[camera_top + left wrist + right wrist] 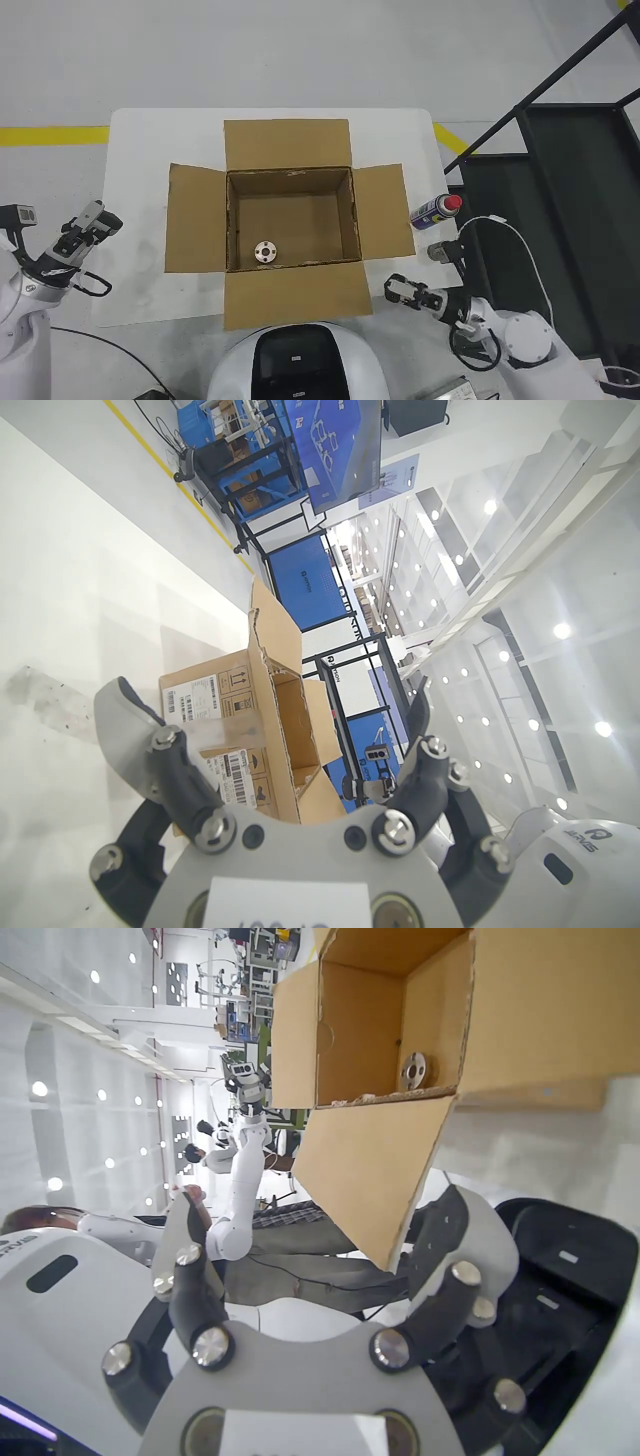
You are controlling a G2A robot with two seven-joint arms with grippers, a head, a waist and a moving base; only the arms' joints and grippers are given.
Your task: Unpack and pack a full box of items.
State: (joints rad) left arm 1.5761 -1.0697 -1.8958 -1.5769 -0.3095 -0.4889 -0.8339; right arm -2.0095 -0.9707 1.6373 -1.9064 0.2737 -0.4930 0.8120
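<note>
An open cardboard box (290,165) with all flaps spread sits mid-table; its labelled side (220,710) faces the left wrist view, and its inside (370,1028) faces the right wrist view. A round metal flange (266,251) lies on the box floor near the front left corner, also the flange (413,1070). A blue and yellow spray can (437,209) with a red cap stands on the table right of the box. My left gripper (84,229) hangs open off the table's left edge, the same gripper (265,710). My right gripper (402,291) is open at the front right, the same gripper (320,1223), nothing held.
A white table (160,150) carries the box. A black metal frame and platform (560,160) stands close on the right. The small grey camera on my right arm is above the table's right edge. A yellow floor line (50,135) runs behind on the left.
</note>
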